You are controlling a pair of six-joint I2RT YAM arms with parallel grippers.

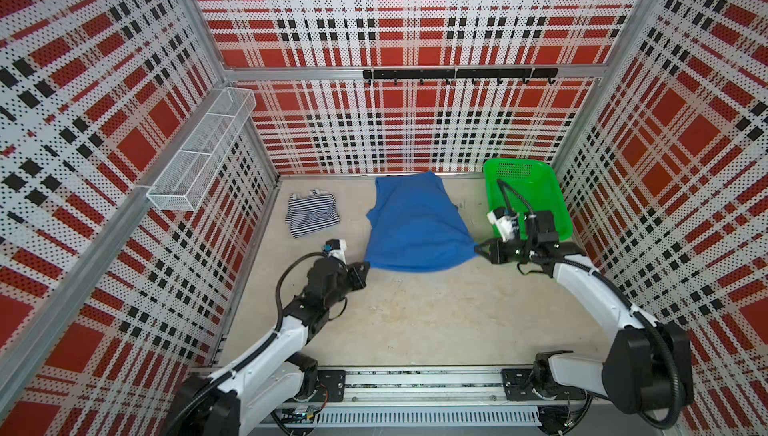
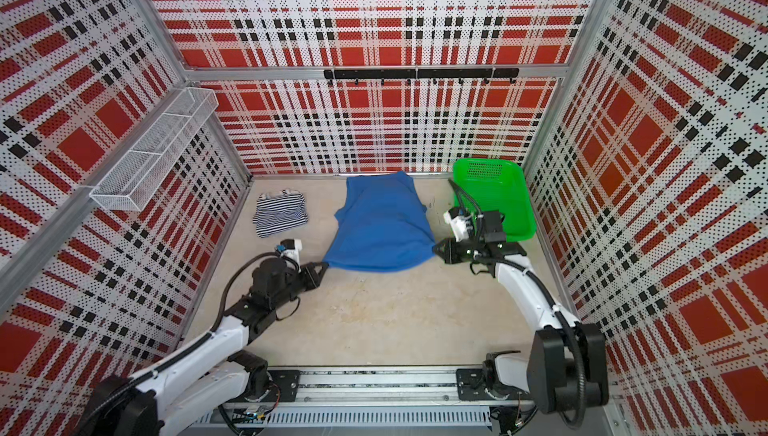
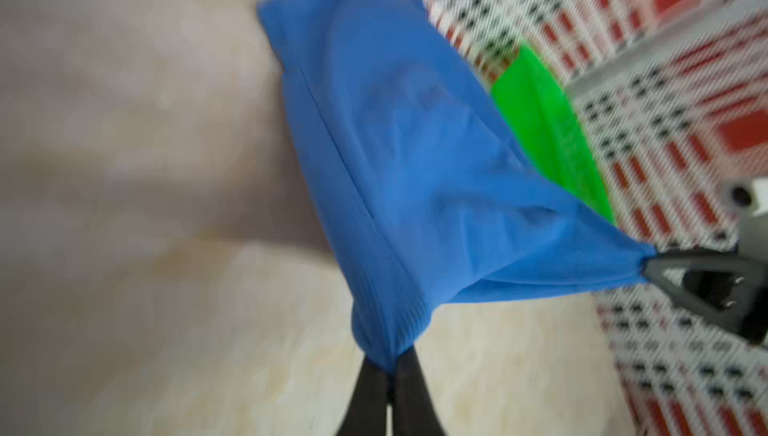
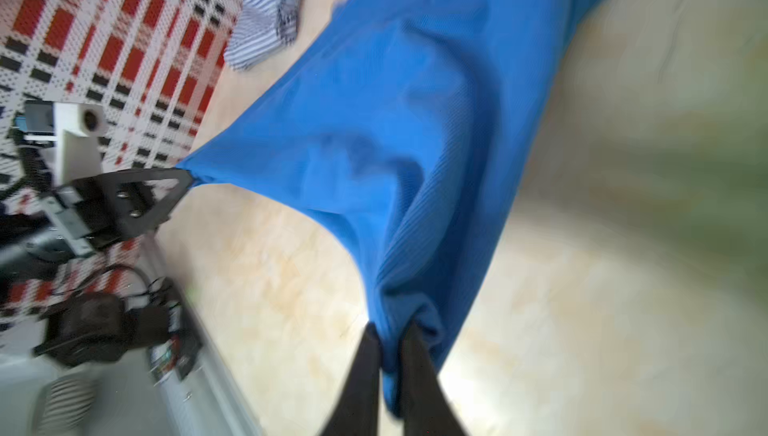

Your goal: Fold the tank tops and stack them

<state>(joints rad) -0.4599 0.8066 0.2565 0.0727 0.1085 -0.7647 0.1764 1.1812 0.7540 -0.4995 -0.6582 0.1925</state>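
The plain royal blue tank top lies mid-table, its far end at the back wall and its near hem lifted and stretched between both grippers. My left gripper is shut on the near left corner. My right gripper pinches the near right corner, with cloth bunched between its fingers. The striped navy-and-white tank top lies folded at the back left, apart from both grippers.
A green mesh basket stands at the back right, just behind the right wrist. A white wire shelf hangs on the left wall. A black hook rail runs along the back wall.
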